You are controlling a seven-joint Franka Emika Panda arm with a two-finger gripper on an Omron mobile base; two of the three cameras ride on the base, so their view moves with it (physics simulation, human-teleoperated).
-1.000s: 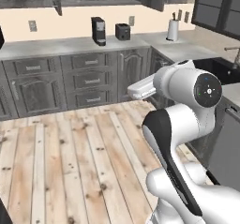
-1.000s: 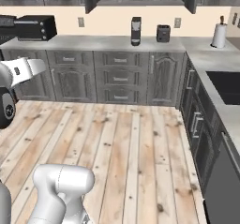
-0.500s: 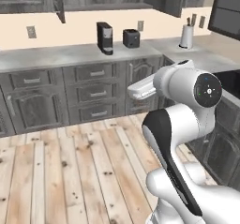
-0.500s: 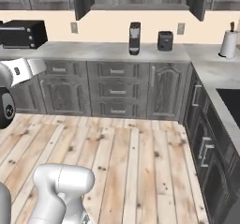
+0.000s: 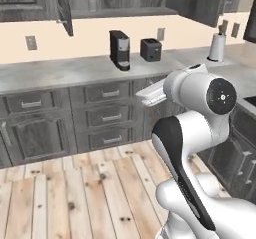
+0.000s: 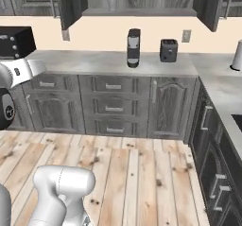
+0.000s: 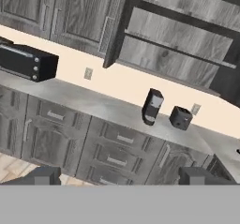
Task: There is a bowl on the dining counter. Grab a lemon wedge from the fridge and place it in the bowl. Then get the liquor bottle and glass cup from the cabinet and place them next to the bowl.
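The gripper (image 7: 120,176) is seen in the hand view as two dark finger tips set wide apart at the lower edge, released, with nothing between them. A pale plank floor (image 6: 137,173) lies nearest, and beyond it a run of grey wood-grain drawer units (image 5: 107,118) under a light grey counter (image 6: 113,62). On that counter stand a tall black coffee machine (image 5: 120,49) and, just beside it, a small dark toaster (image 5: 150,49); a black toaster oven (image 7: 28,61) sits well apart at one end and a white paper-towel roll (image 5: 216,47) at the other. Above the counter the cabinet (image 7: 180,40) is shown, dark grey wood-grain, its doors swung open, with grey shelves on which no bottle or cup can be made out. Compared with half a second ago, the whole scene appears larger and shifted sideways, so the base has been driven closer to the counter.
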